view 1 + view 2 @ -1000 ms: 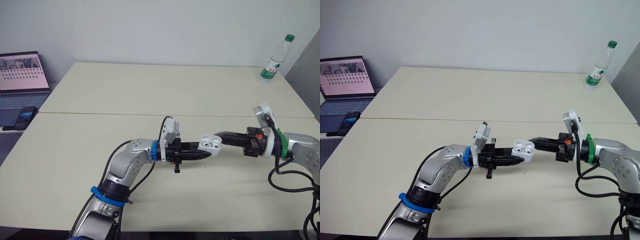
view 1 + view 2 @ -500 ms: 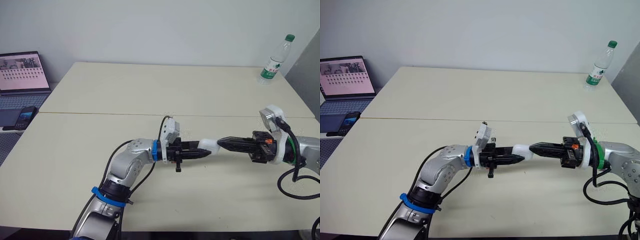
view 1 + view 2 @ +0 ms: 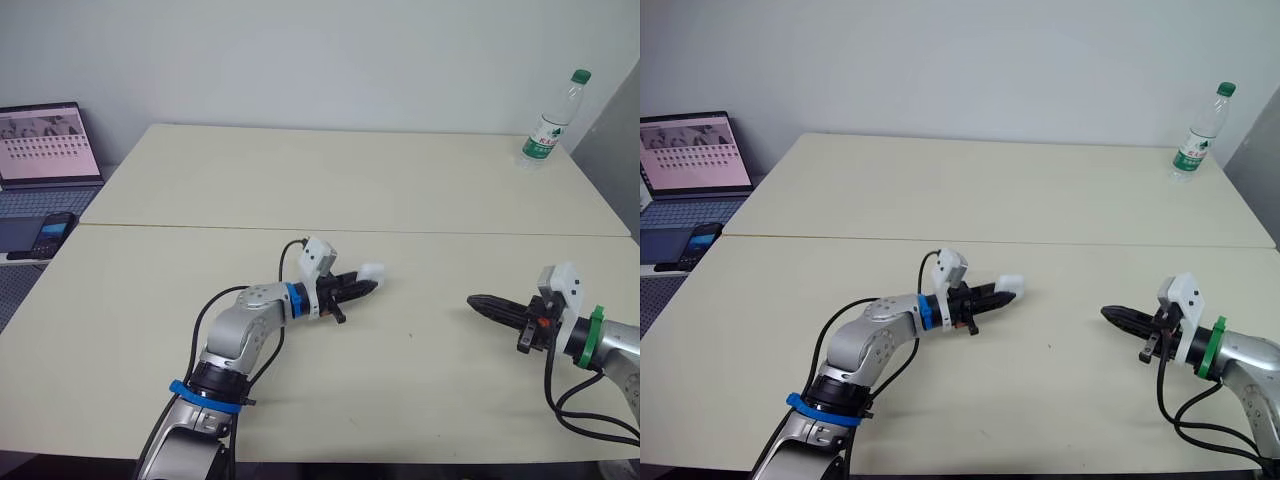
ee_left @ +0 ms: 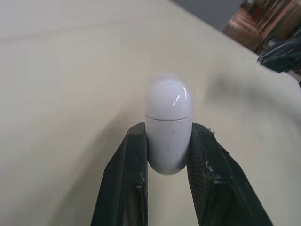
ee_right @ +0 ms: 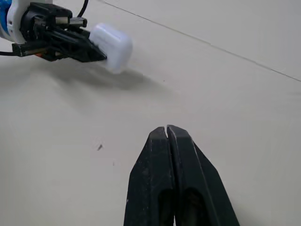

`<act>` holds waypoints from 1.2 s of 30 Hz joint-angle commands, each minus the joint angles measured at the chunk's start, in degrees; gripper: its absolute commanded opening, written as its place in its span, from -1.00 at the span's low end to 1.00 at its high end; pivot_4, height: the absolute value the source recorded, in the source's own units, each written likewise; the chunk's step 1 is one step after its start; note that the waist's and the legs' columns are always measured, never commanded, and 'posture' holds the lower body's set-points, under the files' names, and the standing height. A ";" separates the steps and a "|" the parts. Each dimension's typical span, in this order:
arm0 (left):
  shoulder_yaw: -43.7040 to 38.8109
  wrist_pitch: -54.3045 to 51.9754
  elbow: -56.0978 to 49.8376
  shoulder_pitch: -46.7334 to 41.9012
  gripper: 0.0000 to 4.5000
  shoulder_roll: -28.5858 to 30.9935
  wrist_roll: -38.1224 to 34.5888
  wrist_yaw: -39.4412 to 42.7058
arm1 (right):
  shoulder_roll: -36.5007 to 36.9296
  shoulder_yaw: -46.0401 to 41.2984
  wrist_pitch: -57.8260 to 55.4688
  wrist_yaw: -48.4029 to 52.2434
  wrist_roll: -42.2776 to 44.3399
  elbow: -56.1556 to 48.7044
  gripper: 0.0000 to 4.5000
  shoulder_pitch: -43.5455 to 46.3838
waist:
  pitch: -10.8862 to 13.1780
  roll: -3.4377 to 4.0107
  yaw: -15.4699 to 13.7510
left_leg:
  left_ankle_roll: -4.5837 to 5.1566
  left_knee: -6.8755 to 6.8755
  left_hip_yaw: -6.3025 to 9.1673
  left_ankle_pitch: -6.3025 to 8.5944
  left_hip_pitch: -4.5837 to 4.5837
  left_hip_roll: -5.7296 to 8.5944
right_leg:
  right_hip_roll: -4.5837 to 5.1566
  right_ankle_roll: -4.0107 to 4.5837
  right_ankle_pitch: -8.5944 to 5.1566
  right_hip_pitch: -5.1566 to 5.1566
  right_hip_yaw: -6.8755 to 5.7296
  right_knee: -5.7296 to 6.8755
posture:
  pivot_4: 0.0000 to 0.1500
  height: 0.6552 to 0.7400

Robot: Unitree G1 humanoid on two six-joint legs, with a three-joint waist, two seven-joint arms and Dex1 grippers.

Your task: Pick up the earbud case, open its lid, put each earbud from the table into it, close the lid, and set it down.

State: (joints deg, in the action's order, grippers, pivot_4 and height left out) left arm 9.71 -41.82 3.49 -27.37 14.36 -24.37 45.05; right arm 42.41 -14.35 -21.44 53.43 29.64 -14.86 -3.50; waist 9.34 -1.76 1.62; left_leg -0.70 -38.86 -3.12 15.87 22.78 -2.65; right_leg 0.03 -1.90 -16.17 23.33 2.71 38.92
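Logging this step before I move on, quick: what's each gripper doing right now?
Left gripper: shut on the earbud case, whose lid is closed.
Right gripper: shut, holding nothing.
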 commanded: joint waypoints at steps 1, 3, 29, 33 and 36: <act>-1.46 -11.28 -2.02 -4.51 -0.67 -0.63 -6.57 1.23 | -2.03 0.36 4.92 -1.82 -3.00 -2.50 -0.98 -2.40 | 0.00 0.00 -0.01 | 0.01 -0.01 0.04 -0.02 0.01 -0.01 | 0.00 -0.04 -0.02 -0.01 -0.06 0.01 | 1.00 0.91; -1.46 -15.77 -1.78 -5.58 -0.67 -0.08 -8.35 1.92 | -2.51 0.78 5.30 -1.62 -3.16 -4.00 -0.98 -4.26 | -0.01 0.03 -0.01 | 0.03 0.00 0.10 -0.04 0.01 0.00 | 0.00 -0.08 -0.05 -0.02 -0.12 0.03 | 1.00 0.91; -5.64 -0.29 -12.68 5.73 1.00 13.71 -5.05 6.13 | -5.15 -2.31 7.57 -4.52 -1.60 -5.45 -0.92 -13.28 | -0.04 0.16 -0.13 | 0.01 0.05 0.13 -0.05 -0.02 -0.02 | 0.15 0.26 -0.02 -0.05 0.00 0.03 | 1.00 0.91; -5.45 12.10 -15.15 12.66 1.00 16.13 0.01 7.09 | -4.68 -2.00 9.02 -3.10 -2.82 -2.87 -0.42 -13.74 | -0.04 0.16 -0.26 | 0.02 0.03 0.08 -0.05 -0.06 0.05 | 0.25 0.25 -0.02 -0.11 0.03 0.01 | 1.00 0.91; -4.85 20.77 -17.78 19.46 1.00 17.07 3.93 6.85 | -3.93 -1.51 11.34 -1.57 -4.99 0.01 0.06 -14.93 | -0.04 0.16 -0.26 | 0.03 0.03 0.06 -0.05 -0.06 0.05 | 0.27 0.26 -0.02 -0.12 0.03 -0.01 | 1.00 0.91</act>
State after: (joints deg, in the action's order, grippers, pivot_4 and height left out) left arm 4.82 -25.56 -11.11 -9.15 31.19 -21.91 51.85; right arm 37.72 -14.80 -12.14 50.91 25.60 -15.38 -17.72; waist 9.29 -1.60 1.36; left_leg -0.67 -38.83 -3.06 15.82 22.71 -2.62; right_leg 0.32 -1.63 -16.20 23.21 2.75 38.89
